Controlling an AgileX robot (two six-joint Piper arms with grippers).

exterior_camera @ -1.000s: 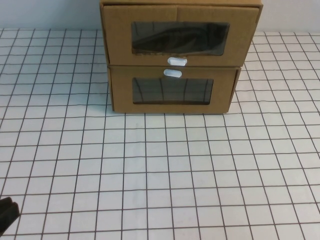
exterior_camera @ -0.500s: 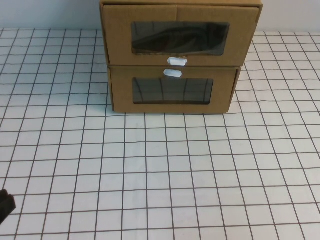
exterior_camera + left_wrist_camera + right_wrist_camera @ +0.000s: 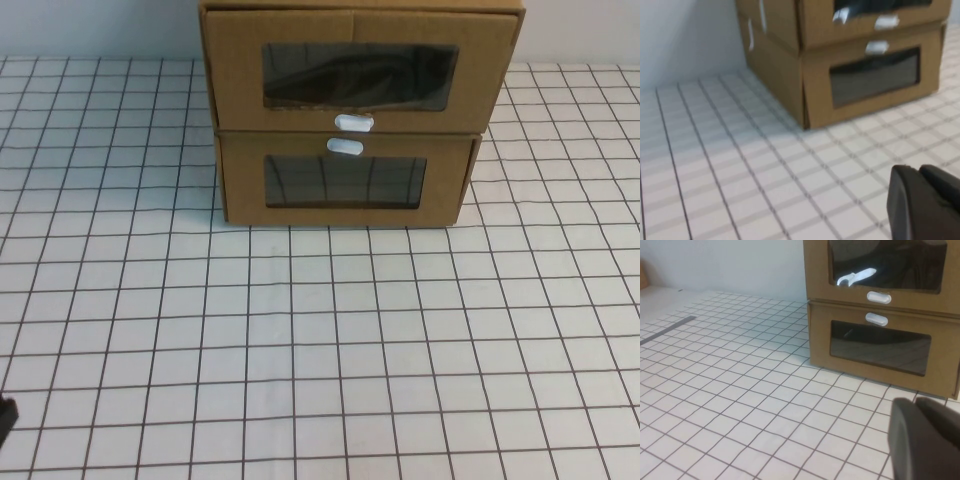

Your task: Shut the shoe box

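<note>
Brown corrugated-cardboard shoe box [image 3: 360, 72] with its white tab below the window sits atop a similar cardboard box [image 3: 345, 180] at the gridded table's [image 3: 320, 340] far edge, drawer seemingly shut, while the left gripper [image 3: 5, 418] has retreated nearly out of view, suggesting completion; neither its pincer nor the right gripper's [image 3: 925, 440] can be judged.

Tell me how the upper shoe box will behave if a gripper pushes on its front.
The shoe box is corrugated cardboard, so probably light; a hard push may shift the stack instead. Its clear window looks thin, likely to flex; pushing near the white tab seems safer. The left gripper and right gripper are well short of it.
</note>
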